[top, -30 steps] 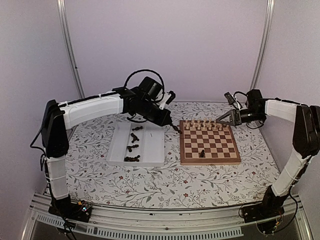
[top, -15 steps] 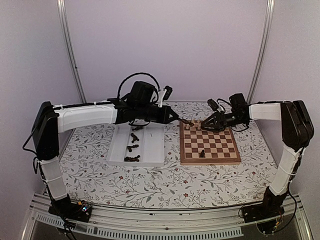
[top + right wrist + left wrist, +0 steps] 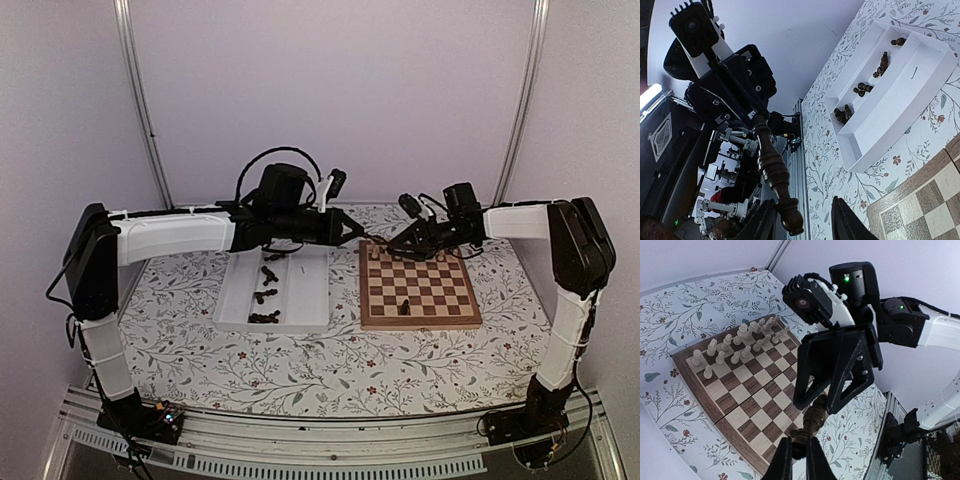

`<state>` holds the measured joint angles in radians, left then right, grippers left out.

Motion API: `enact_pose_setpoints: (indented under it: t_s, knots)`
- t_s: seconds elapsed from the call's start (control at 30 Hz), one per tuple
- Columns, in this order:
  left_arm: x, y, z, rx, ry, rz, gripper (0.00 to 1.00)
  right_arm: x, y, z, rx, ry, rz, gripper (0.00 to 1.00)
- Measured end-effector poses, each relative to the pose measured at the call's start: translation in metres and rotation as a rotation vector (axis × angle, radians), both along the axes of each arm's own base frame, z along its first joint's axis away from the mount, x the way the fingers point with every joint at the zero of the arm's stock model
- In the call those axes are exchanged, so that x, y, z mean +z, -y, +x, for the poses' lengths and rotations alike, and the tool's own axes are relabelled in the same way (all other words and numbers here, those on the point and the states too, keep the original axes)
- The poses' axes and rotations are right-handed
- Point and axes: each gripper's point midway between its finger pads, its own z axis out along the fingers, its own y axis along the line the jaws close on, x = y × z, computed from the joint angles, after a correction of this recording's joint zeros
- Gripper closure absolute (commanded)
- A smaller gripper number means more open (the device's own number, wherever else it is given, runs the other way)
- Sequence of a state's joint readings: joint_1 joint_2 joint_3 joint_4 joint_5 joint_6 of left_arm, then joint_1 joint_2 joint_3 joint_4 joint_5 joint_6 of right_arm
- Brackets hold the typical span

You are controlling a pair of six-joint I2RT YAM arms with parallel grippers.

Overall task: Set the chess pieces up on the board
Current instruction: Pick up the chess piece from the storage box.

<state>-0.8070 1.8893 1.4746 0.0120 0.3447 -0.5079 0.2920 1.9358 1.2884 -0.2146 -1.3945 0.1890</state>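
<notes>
Left fingers clamp the dark chess piece horizontally, head toward the right fingers, parted around it.

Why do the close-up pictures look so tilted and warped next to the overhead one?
Top view: soft, even light. Left wrist view: wide lens, the board looks tilted and stretched. Right wrist view: turned sideways, the tray sharp, the left edge dark.

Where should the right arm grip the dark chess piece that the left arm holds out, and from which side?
Grip the dark chess piece by its free, rounded end. The left gripper is shut on the other end, so the piece sticks out toward the right gripper. Come in from over the board, opposite the left gripper, with the jaws astride the stem.
</notes>
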Motion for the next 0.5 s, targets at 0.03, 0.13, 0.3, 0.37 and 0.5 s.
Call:
enact_pose_setpoints:
  t_s: [0.03,0.13,0.3,0.37,0.5]
  knots:
    - [0.0002,0.0001,-0.0002,-0.002,-0.002,-0.002,0.92,0.0015,-0.0011,-0.0008,0.006,-0.001,0.006,0.68]
    - [0.0008,0.0006,-0.0008,-0.006,-0.002,-0.005,0.92,0.0051,-0.0021,-0.0011,0.015,0.000,0.021,0.78]
    - [0.0013,0.0012,-0.0017,-0.012,-0.003,-0.008,0.92,0.0048,-0.0020,-0.0028,0.023,-0.003,0.034,0.93]
    - [0.0016,0.0010,-0.0013,-0.011,-0.002,-0.009,0.92,0.0038,-0.0019,-0.0031,0.022,-0.003,0.034,0.94]
    - [0.0007,-0.0009,0.0009,-0.006,0.003,-0.002,0.93,-0.0015,0.0002,-0.0042,0.009,-0.001,0.021,0.96]
